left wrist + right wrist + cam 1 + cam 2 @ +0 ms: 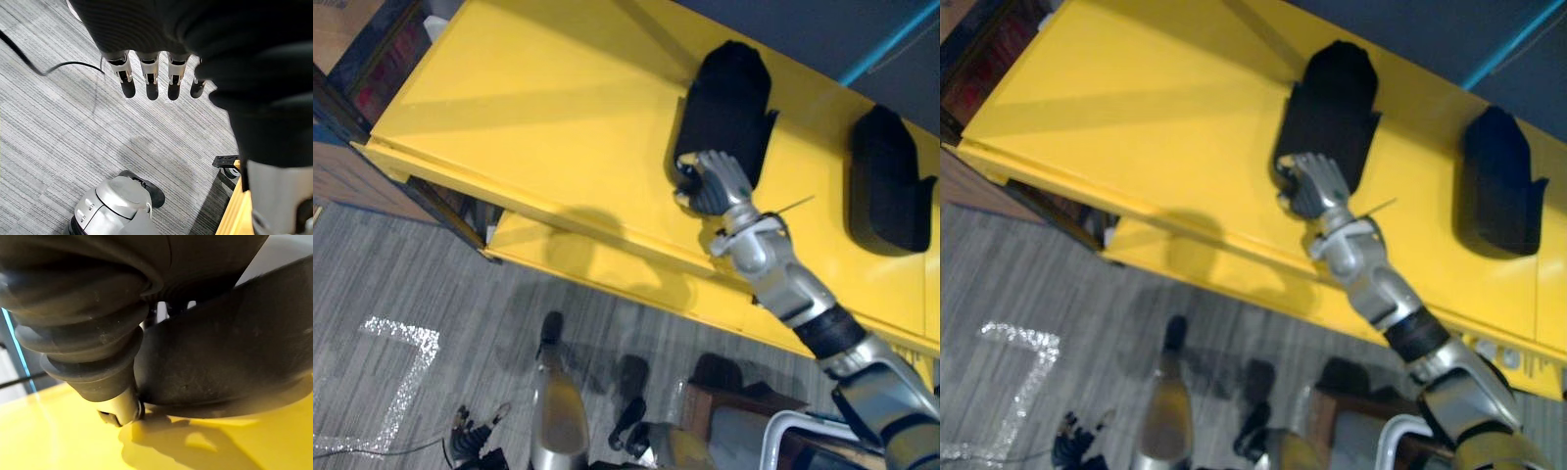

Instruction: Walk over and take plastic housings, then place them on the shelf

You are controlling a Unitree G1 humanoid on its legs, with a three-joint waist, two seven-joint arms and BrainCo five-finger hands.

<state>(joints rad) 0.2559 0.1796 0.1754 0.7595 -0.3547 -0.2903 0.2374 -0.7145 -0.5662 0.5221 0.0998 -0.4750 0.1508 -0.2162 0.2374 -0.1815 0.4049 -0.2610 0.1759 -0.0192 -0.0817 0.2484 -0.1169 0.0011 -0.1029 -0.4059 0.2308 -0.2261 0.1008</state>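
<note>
Right hand: my right hand [713,186] is clamped on the near end of the held housing [729,98], fingers curled over its edge. That's a grasp.
Held housing: black plastic, lying flat on the top shelf [538,117], its long body running away from my palm toward the back of the shelf.
Second housing: the same black shape, the second housing [886,181] lies on the same shelf, off to my right and well apart from my hand. Nothing is touching it.
Left hand: my left hand [152,68] hangs slack over the carpet [73,137], fingers [173,81] straight and relaxed, holding nothing.
Surface: glossy yellow board; a lower shelf [597,259] in the same yellow juts out beneath the front edge.
Room: grey striped carpet runs up to the shelf, with a glittery tape outline [396,338] on it to my left. Behind the shelf there's a dark wall with a blue stripe [891,44].
Head views: both housings at once, and how far apart they lie.
Right wrist view: right up close, the housing's dark curved shell presses against my hand, my thumb [120,413] tucked under it just above the yellow board.
Left wrist view: a yellow shelf corner [232,210] beside my arm.
</note>
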